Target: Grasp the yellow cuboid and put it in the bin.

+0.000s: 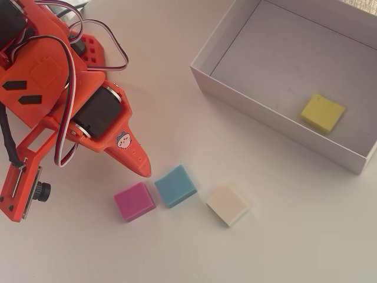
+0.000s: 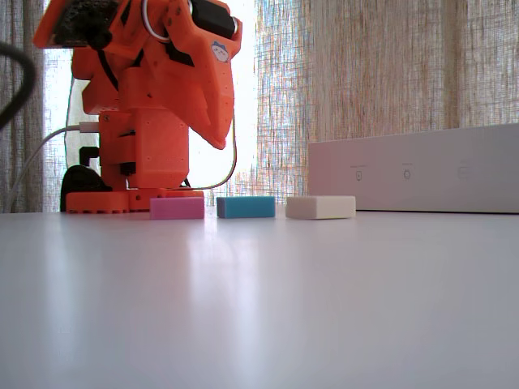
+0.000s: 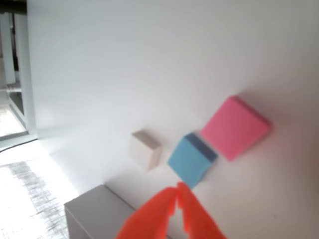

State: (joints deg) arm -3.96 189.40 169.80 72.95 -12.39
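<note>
The yellow cuboid (image 1: 322, 112) lies flat on the floor of the bin (image 1: 265, 115), near its right end in the overhead view. It is hidden behind the bin wall (image 2: 413, 170) in the fixed view and out of the wrist view, where only a corner of the bin (image 3: 94, 209) shows. My orange gripper (image 1: 144, 171) hangs above the table left of the bin, far from the cuboid. Its fingers (image 3: 154, 219) are pressed together with nothing between them, the tip (image 2: 219, 144) pointing down.
Three blocks sit in a row on the white table below the gripper tip: pink (image 1: 134, 201), blue (image 1: 175, 185) and cream-white (image 1: 228, 204). The arm's base (image 2: 134, 174) stands behind the pink block. A curtain hangs at the back.
</note>
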